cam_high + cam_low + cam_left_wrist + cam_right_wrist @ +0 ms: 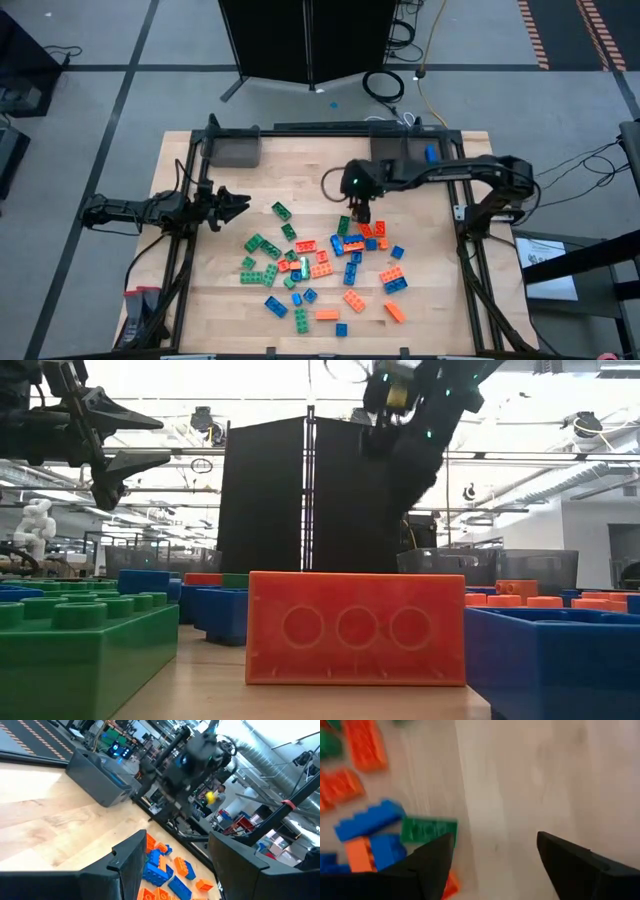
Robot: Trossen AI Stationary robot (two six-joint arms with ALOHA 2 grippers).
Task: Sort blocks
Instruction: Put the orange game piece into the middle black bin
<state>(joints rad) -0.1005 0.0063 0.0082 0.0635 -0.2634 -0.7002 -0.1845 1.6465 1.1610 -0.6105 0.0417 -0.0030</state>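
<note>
Blocks (320, 270) lie scattered mid-table, only a blue one in the right-hand bin that I can see. My right pincer (360, 213) hangs over the pile's far edge, fingers apart and empty, a green block (428, 829) just beside one tip. I should shift over it, descend squarely, then close. Left pincer (232, 205) waits half-spread at the table's left edge.

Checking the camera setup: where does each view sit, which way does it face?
High: overhead, straight down on table; both arms show.
Low: table height, level behind an orange brick; arms overhead.
Left wrist: looks across at the right arm; own open fingers frame it.
Right wrist: looks down at wood; own open fingers.
Shared: a green brick by right gripper in high too.
</note>
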